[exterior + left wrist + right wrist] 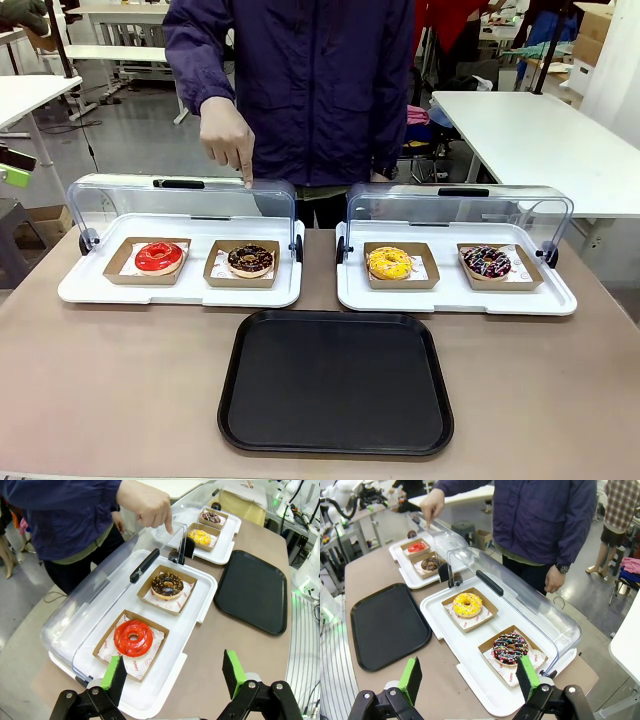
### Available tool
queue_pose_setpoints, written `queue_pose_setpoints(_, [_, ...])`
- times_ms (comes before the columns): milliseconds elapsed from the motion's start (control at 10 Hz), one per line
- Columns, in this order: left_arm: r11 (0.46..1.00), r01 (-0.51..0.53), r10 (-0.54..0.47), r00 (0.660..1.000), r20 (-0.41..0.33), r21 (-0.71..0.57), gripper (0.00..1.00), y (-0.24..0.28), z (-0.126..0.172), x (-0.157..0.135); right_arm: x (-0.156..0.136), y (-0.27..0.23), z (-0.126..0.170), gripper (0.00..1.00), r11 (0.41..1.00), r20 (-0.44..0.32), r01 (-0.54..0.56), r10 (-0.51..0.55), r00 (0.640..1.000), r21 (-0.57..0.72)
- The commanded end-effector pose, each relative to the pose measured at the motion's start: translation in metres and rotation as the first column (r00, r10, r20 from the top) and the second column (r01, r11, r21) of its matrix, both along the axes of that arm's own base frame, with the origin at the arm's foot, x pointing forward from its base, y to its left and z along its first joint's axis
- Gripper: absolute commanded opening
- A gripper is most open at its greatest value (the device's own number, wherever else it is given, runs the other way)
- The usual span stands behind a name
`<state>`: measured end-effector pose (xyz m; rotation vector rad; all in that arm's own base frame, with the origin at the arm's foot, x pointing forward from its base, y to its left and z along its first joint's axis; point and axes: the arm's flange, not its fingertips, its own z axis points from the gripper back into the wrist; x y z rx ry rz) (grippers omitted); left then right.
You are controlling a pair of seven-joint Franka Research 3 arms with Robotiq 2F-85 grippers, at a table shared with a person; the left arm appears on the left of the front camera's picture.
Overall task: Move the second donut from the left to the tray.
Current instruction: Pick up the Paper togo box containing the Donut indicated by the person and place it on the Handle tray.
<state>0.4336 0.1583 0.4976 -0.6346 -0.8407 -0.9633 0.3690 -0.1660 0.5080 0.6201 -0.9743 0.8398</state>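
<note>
On the brown bench (120, 380), the second donut from the left (250, 260) sits in the left display case (80, 292), straight ahead of the wide, empty left end effector (174, 666) past the red donut (133, 638), nearer it than the equally wide right end effector (469, 672); the tray (335, 385) lies near.

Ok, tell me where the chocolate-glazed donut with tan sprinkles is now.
In the front view, the chocolate-glazed ring donut sits in its brown cardboard square on the left white display tray, right of the red-glazed donut.
</note>
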Motion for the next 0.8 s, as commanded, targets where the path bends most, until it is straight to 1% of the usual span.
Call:
queue_pose_setpoints(0, [1.0,0.007,-0.007,1.0,0.013,-0.017,1.0,-0.0007,0.001,0.0006,0.0046,-0.0007,0.002,1.0,1.0,0.033,-0.007,0.007,0.999,0.009])
queue_pose_setpoints(600, [1.0,0.007,-0.007,1.0,0.013,-0.017,1.0,-0.0007,0.001,0.0006,0.0046,-0.0007,0.002,1.0,1.0,0.033,-0.007,0.007,0.999,0.009])
queue_pose_setpoints(700, [1.0,0.0,0.0,1.0,0.0,0.0,1.0,0.0,0.0,0.0,0.0046,-0.0007,0.002,1.0,1.0,0.033,-0.007,0.007,0.999,0.009])
